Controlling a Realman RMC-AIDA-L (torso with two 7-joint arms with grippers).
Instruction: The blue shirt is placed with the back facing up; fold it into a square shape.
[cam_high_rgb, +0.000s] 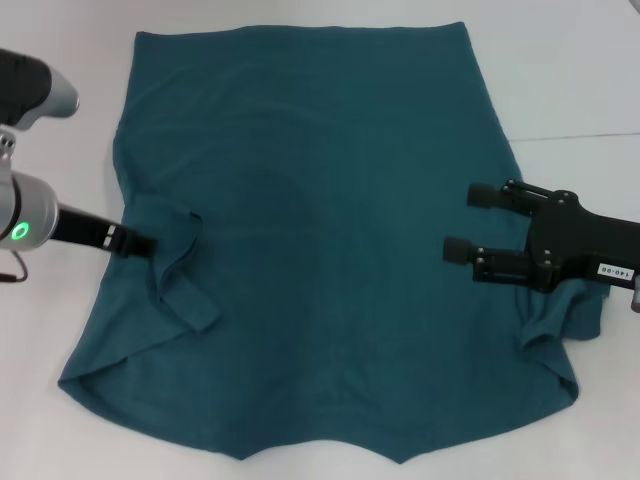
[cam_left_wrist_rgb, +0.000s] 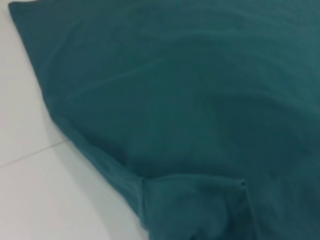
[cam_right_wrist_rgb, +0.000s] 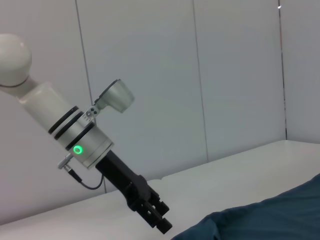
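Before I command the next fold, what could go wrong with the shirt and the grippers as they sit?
1. The left gripper sits at the bunched left sleeve of the blue shirt; pulling now would move no cloth, as the gripper is open and holds nothing.
2. The right gripper is open over the cloth, and the right sleeve below it is crumpled, so it may fold unevenly.
3. The two sides look uneven, so a square may come out skewed.
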